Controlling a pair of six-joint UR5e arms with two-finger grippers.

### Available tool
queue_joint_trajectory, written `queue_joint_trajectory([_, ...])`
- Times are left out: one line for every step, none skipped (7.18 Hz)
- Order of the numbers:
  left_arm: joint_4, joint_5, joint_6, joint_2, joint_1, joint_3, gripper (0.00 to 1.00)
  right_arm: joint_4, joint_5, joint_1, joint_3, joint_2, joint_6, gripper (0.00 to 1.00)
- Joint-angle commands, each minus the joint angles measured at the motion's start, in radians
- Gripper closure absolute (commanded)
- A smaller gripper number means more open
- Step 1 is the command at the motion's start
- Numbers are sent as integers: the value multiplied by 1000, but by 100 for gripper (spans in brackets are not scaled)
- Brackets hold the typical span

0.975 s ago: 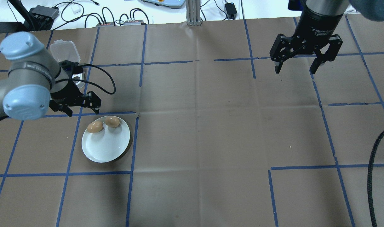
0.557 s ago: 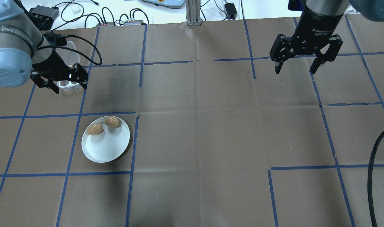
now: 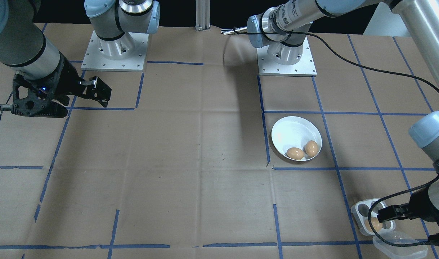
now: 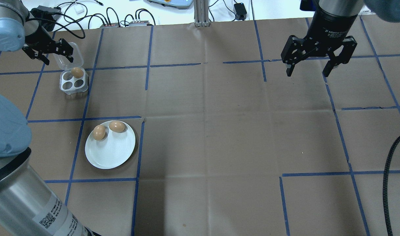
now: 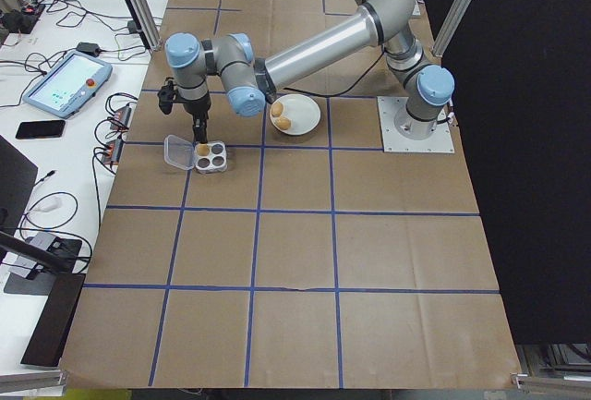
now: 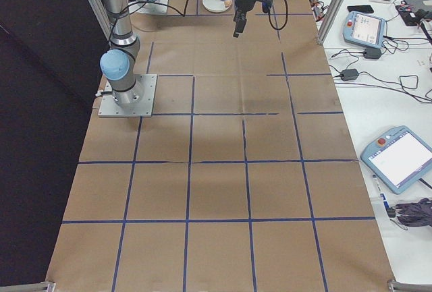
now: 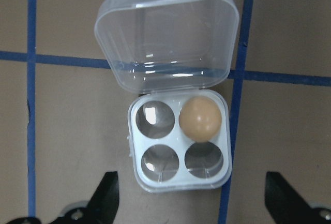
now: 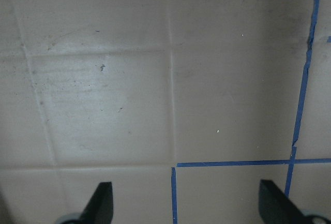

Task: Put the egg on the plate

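Two eggs (image 4: 108, 129) on plate (image 4: 111, 154); one egg (image 7: 200, 119) left in tray (image 7: 178, 142).
Left gripper (image 4: 49, 52) above tray, jaws apart, empty; right gripper (image 4: 318, 60) jaws apart near worktop's far edge.

The left arm is reaching far out across the table's left side, its left gripper (image 4: 49, 52) hanging with jaws spread wide and nothing between them. The right arm is holding the right gripper (image 4: 313, 65) above the table, pointing down, its fingers (image 4: 289, 67) parted and empty.
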Motion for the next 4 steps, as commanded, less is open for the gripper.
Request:
queue_joint_trajectory([21, -5, 5, -65, -10, 5, 4, 0, 1, 0, 0, 0, 0, 0])
queue_joint_trajectory([21, -8, 5, -70, -15, 5, 7, 0, 1, 0, 0, 2, 0, 0])
queue_joint_trajectory([21, -8, 2, -72, -16, 5, 21, 0, 1, 0, 0, 0, 0, 0])
queue_joint_trajectory([21, -8, 3, -72, -16, 5, 28, 0, 1, 0, 0, 0, 0, 0])
